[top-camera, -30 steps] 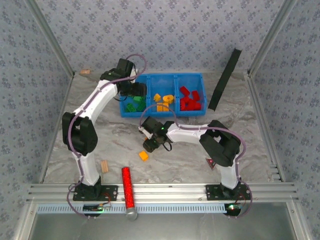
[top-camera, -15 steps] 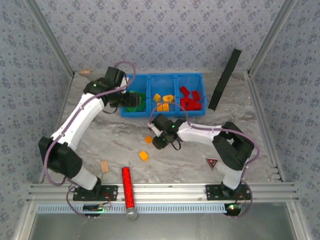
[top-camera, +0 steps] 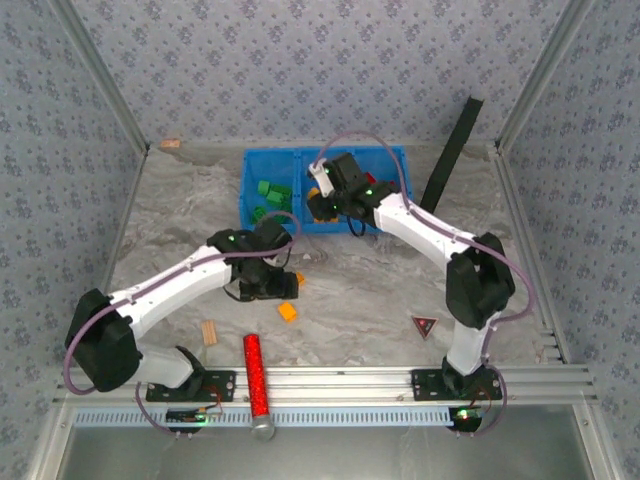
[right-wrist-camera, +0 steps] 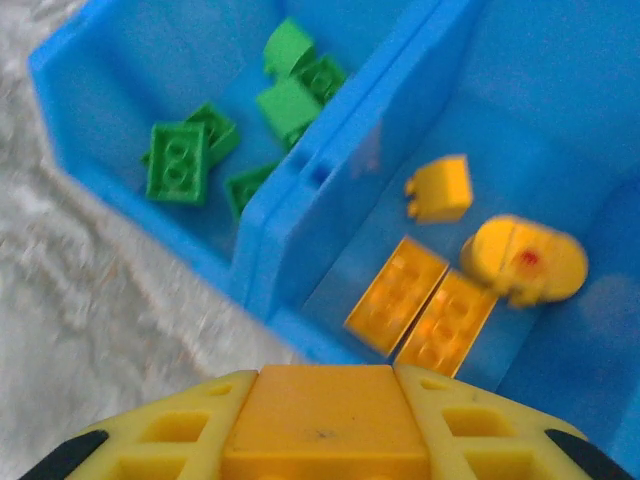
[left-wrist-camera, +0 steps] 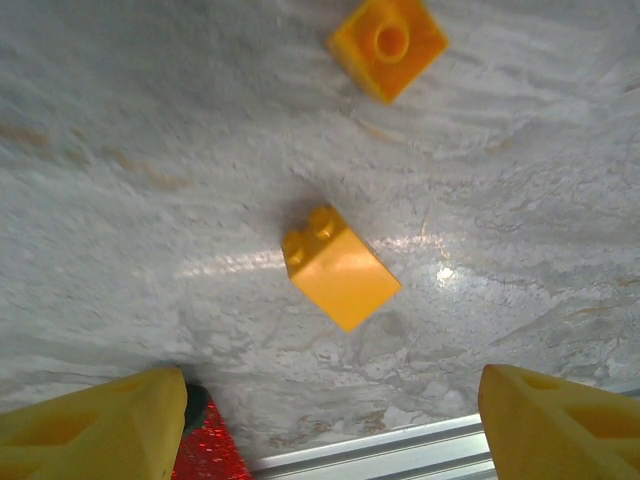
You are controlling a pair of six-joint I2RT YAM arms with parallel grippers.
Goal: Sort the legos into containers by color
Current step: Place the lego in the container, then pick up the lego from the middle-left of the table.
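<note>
A grey-veined marble bench (top-camera: 400, 290) sits boxed in by walls papered with a small blue floral print, with a metal rail (top-camera: 350, 378) along its near edge. The blue bin (top-camera: 245, 200) stands at the far middle of the bench. Its left compartment holds green bricks (right-wrist-camera: 180, 160), and the middle one holds orange bricks (right-wrist-camera: 420, 300) and a rounded yellow piece (right-wrist-camera: 525, 260). The right tool (right-wrist-camera: 315, 400) hangs over the bin, pressed together on an orange brick (right-wrist-camera: 315, 425) that fills the gap between its fingers. Below it, the blue dividing wall (right-wrist-camera: 330, 170) between the green and orange compartments runs slantwise ahead and to the left of the tool's front. From above, this right tool (top-camera: 325, 195) is over the middle compartment and its arm crosses the bin's right part. The left tool (left-wrist-camera: 320, 420) is above the open bench in front of the bin, its yellow fingers (left-wrist-camera: 90, 430) spread wide and touching nothing. A sloped orange brick (left-wrist-camera: 340, 267) lies on the marble just ahead of the gap, and a square orange brick (left-wrist-camera: 388, 42) lies farther on, apart from it. A red glittery cylinder (top-camera: 253, 375) lies across the rail near the left finger, a tan wooden block (top-camera: 209, 332) rests left of it, a small triangular marker (top-camera: 424, 325) lies to the right, and a black panel (top-camera: 450, 160) leans at the far right.
</note>
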